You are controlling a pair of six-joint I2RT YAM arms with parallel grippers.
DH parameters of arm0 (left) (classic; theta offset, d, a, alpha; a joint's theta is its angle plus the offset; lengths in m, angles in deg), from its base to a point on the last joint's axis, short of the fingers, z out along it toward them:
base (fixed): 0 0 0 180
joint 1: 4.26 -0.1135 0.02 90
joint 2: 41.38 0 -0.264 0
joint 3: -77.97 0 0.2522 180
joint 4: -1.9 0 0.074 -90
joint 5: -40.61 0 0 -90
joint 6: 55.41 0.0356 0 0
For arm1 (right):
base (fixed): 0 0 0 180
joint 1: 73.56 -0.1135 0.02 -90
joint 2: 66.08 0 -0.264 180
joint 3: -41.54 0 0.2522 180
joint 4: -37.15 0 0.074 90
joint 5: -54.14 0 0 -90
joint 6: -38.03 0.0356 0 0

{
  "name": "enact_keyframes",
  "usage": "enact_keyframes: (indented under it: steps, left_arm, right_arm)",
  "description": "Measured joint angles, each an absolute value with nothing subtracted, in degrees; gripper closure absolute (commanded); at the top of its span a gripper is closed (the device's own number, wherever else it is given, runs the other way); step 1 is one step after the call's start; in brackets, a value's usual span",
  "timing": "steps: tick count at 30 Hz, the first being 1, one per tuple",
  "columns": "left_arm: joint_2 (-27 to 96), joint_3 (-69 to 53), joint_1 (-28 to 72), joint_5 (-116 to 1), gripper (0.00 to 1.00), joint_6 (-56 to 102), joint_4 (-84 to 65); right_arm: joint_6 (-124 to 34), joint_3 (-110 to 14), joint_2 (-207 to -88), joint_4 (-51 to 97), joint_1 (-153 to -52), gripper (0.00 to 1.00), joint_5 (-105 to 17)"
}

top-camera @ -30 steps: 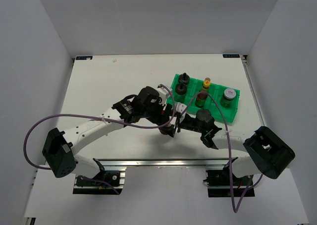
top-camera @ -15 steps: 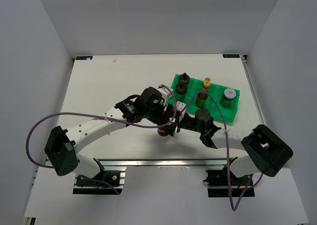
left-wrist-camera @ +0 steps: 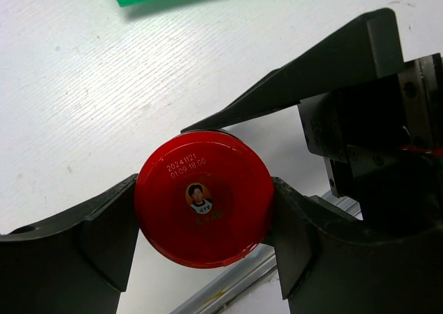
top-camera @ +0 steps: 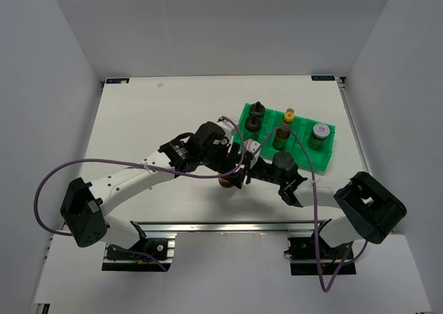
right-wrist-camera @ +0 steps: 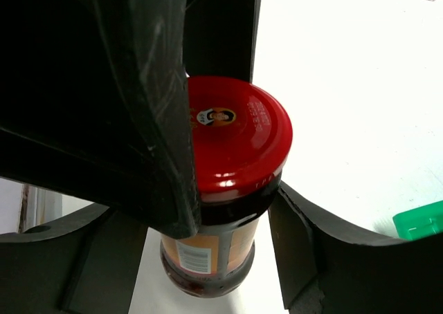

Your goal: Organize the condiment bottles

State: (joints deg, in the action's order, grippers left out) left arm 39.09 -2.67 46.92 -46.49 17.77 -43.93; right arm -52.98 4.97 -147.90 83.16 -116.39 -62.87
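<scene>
A red-capped jar [left-wrist-camera: 203, 198] with an orange label [right-wrist-camera: 208, 248] is at the table's near middle [top-camera: 227, 183]. My left gripper [left-wrist-camera: 203, 217] is shut on its red lid from above, one finger on each side. My right gripper [right-wrist-camera: 208, 241] is closed around the jar's neck just under the lid; its left finger is partly hidden behind my left gripper's finger. The other bottles stand in the green bin [top-camera: 327, 163]: two black-capped ones [top-camera: 254, 119], a yellow-capped one [top-camera: 288, 115] and a grey-lidded jar [top-camera: 319, 135].
The green bin is at the back right, close behind both grippers. Purple cables [top-camera: 83, 165] loop from both arms over the table. A metal rail [top-camera: 221, 225] runs along the table's near edge.
The two grippers stay locked together at the jar. The jar has stayed in view under them, and both arms have shifted slightly left.
</scene>
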Motion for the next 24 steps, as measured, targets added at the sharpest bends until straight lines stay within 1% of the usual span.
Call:
enact_keyframes:
  steps: [4, 6, 10, 12, 18, 19, 20, 24]
  left_arm:
    - [38.9, -2.6, 46.9, -45.5, 0.31, 16.9, -43.7]
    - [38.9, -2.6, 46.9, -45.5, 0.31, 16.9, -43.7]
    - [38.9, -2.0, 47.1, -45.7, 0.37, 16.5, -43.3]
    - [38.9, -1.7, 47.2, -45.7, 0.38, 16.3, -43.3]
    - [38.9, -1.7, 47.3, -45.8, 0.29, 15.9, -43.4]
    - [38.9, -1.6, 47.3, -45.8, 0.24, 15.9, -43.3]
    - [38.9, -1.5, 47.3, -45.8, 0.22, 15.9, -43.2]
    - [38.9, -0.8, 47.3, -46.0, 0.19, 15.4, -43.1]
  right_arm:
    - [-52.5, 5.1, -147.9, 83.4, -116.4, 1.0, -62.3]
    - [-52.4, 5.2, -147.9, 83.5, -116.4, 1.0, -62.2]
    - [-52.5, 5.9, -148.0, 84.0, -116.4, 1.0, -62.1]
    - [-52.5, 6.4, -148.3, 84.7, -116.4, 1.0, -62.1]
    - [-52.4, 7.4, -149.6, 88.4, -116.4, 1.0, -61.9]
    - [-52.4, 7.5, -149.8, 88.8, -116.4, 1.0, -61.9]
    - [-52.4, 7.6, -149.9, 89.0, -116.4, 1.0, -61.8]
    - [-52.4, 8.3, -150.8, 90.2, -116.7, 1.0, -61.5]
